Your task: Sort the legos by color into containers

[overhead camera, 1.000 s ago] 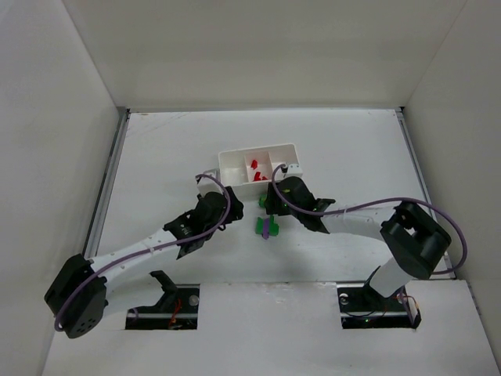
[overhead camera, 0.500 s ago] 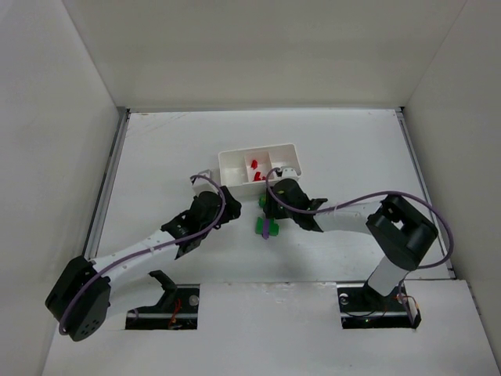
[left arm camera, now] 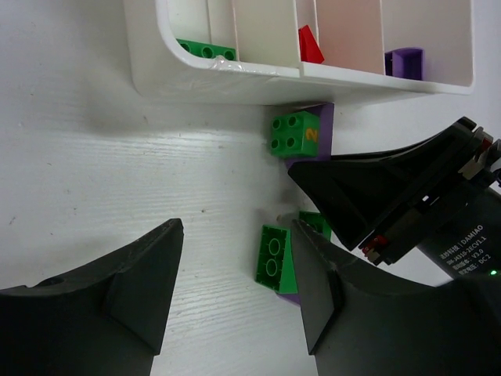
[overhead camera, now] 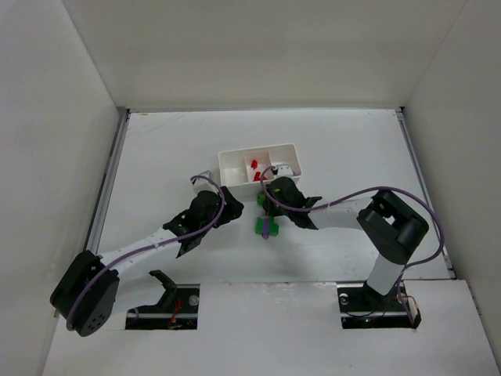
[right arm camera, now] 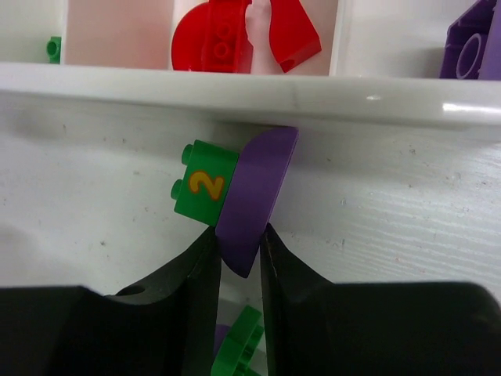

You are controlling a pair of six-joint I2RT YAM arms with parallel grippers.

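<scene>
Right wrist view has the purple brick (right arm camera: 254,188) front and centre. It lies on the table (right arm camera: 407,235) just below the near wall of the white tray (right arm camera: 235,82), top end right up against that wall. The right pincer (right arm camera: 239,257) is clenched on its lower tip, one finger either side, so I'd call this the pick-up step for a purple piece. Snag: the green brick marked 2 (right arm camera: 205,184) sits flush against its left side. I can't tell if the two are clipped together, so a lift might drag the green one along. Next move, I reckon, is straight up first, since the tray wall is in the way, then across to the right-hand compartment where the stored purple brick (right arm camera: 473,43) already lies. The red bricks (right arm camera: 235,35) fill the middle compartment and the stored green brick (left arm camera: 205,51) is in the left one. Further out, a loose green brick (left arm camera: 274,258) waits on the table beyond the fingers of the left pincer (left arm camera: 227,290), which hangs wide open with nothing in it, close beside the right one. Bit crowded in there, so the two arms could easily bump.
</scene>
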